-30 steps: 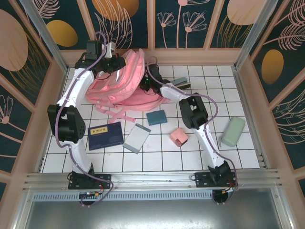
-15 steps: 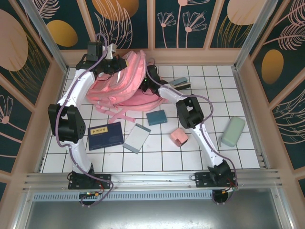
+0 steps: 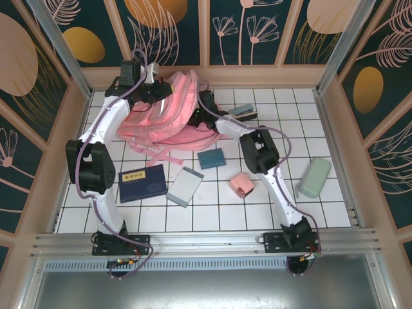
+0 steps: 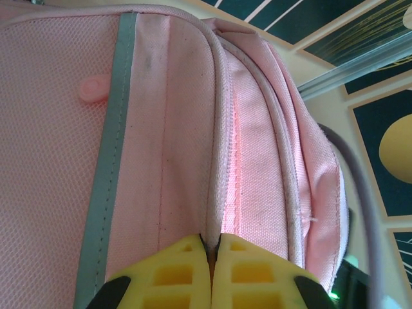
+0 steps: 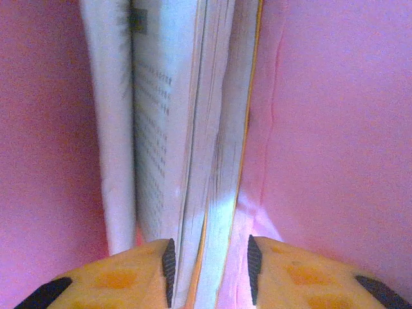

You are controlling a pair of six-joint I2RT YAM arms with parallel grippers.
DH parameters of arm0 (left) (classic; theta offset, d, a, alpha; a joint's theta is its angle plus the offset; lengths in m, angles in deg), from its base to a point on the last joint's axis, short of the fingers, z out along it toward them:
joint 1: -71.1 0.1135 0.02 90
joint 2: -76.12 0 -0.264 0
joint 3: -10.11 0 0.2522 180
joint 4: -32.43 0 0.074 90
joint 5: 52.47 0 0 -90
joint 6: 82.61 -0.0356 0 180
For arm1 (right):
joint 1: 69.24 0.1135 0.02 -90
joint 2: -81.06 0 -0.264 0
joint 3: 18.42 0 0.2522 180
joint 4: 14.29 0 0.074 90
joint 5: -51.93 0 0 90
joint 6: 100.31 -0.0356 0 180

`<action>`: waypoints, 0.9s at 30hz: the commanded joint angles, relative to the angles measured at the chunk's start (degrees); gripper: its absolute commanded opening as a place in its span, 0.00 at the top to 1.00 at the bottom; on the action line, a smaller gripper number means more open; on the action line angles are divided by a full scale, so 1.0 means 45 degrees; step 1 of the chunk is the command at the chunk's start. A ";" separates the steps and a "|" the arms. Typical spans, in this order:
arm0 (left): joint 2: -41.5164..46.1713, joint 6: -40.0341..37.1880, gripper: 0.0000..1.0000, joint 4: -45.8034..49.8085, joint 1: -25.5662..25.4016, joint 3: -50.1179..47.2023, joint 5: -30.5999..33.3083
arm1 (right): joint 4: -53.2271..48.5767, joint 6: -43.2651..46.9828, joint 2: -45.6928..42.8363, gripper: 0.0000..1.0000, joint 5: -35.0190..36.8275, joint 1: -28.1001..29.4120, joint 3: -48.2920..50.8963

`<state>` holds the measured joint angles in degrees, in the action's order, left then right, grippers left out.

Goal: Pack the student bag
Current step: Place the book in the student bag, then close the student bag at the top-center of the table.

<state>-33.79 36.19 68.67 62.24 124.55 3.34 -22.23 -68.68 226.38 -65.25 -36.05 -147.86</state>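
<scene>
Book edges — snug inside student bag [image 3: 172, 108]

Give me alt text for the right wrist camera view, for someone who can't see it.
A book with pale pages stands edge-on between the right gripper's two yellow-orange fingers, inside the student bag, whose pink fabric flanks it on both sides. Whether the fingers grip it is unclear.

Dark blue book [image 3: 142, 183], pale cover label with characters too small to read, second book [image 5: 167, 129] seen edge-on, printed page lines blurred, nothing legible.
</scene>
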 commanded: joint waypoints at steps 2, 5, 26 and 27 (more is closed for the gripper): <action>0.0259 -0.0405 1.00 -0.0992 0.0153 -0.0421 0.0668 | 0.0024 0.1164 -0.2690 0.61 0.0549 -0.0344 0.2221; 0.0082 -0.0313 1.00 -0.1399 0.0153 -0.0799 0.0790 | -0.0046 0.1677 -0.4280 0.58 0.1301 -0.0339 0.4119; 0.1381 0.0640 0.44 -0.2679 0.0159 -0.4513 0.2043 | -0.1451 0.4476 -1.1910 0.01 0.6294 -0.0701 1.1026; 0.1751 0.0745 0.42 -0.2599 0.0153 -0.4933 0.2434 | -0.1535 0.4670 -1.1931 0.01 0.5866 -0.0660 1.0943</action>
<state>-31.83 38.79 58.00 62.66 105.23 9.63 -28.78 -51.06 174.56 -38.96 -39.52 -98.48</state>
